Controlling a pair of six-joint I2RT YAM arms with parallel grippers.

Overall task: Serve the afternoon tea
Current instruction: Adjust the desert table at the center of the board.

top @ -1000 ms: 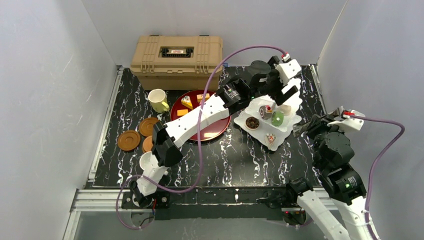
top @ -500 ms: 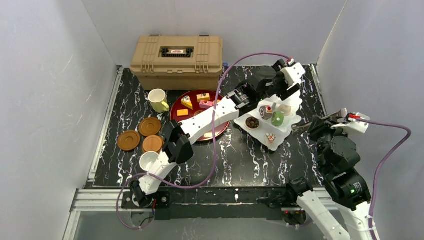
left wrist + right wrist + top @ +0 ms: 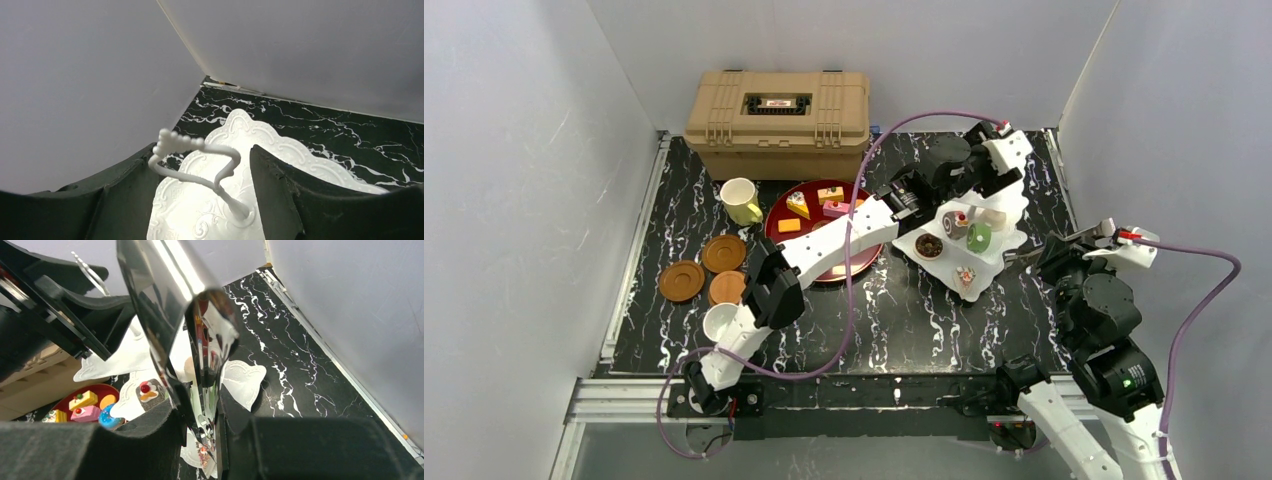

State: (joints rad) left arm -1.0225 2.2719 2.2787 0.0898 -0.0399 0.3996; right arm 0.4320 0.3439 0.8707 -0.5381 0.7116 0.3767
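Note:
The white three-tier stand (image 3: 1014, 207) is at the back right and holds a chocolate doughnut (image 3: 929, 245), a green roll (image 3: 979, 237) and other small cakes. My left gripper (image 3: 992, 168) is open over its top. In the left wrist view the gripper (image 3: 200, 160) has a finger on each side of the stand's looped handle (image 3: 192, 145), not touching it, above the top tier (image 3: 285, 150). My right gripper (image 3: 1052, 255) is shut on shiny metal tongs (image 3: 165, 300) that point at the stand's right side. The pale-yellow mug (image 3: 740, 200), white mug (image 3: 721, 322) and brown saucers (image 3: 682, 281) are at the left.
The dark-red tray (image 3: 854, 262) with several cakes (image 3: 798, 204) lies partly under my left arm. The tan case (image 3: 777, 110) stands against the back wall. White walls close in the table on the left, back and right.
My left arm has moved slightly toward the back, keeping the open gripper over the stand's handle. My right gripper with the tongs has barely moved.

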